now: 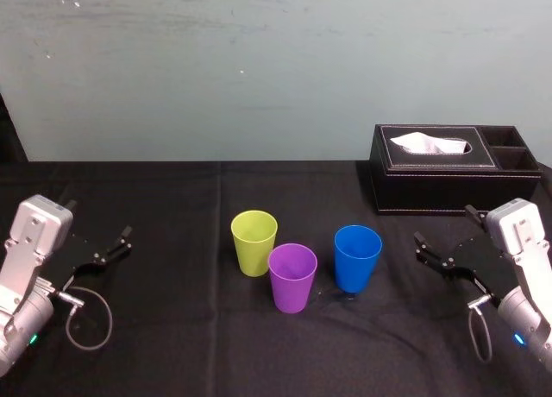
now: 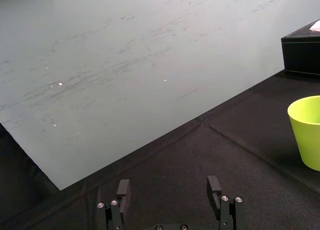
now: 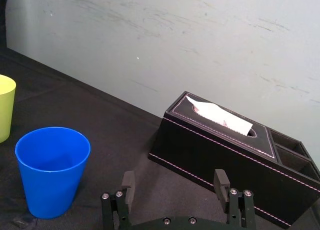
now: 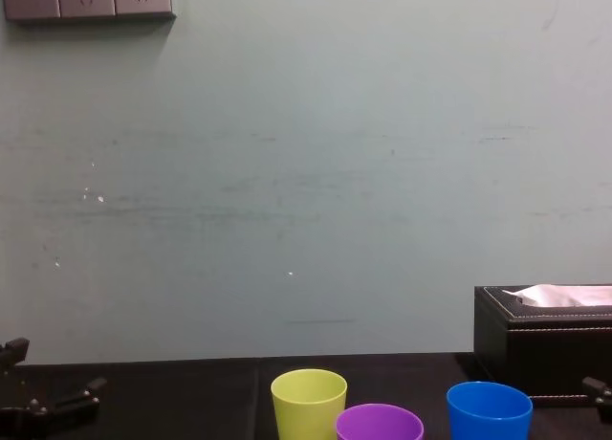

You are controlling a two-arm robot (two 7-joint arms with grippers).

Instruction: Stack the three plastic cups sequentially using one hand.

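Black-draped table is carrying a tissue box at far right. Right gripper and left gripper are sitting at either side, jaws spread wide, gripping nothing. Standing upright mid-table (mouths up): yellow-green cup, purple cup just beside it, perhaps touching, and blue cup apart, nearest the right gripper.
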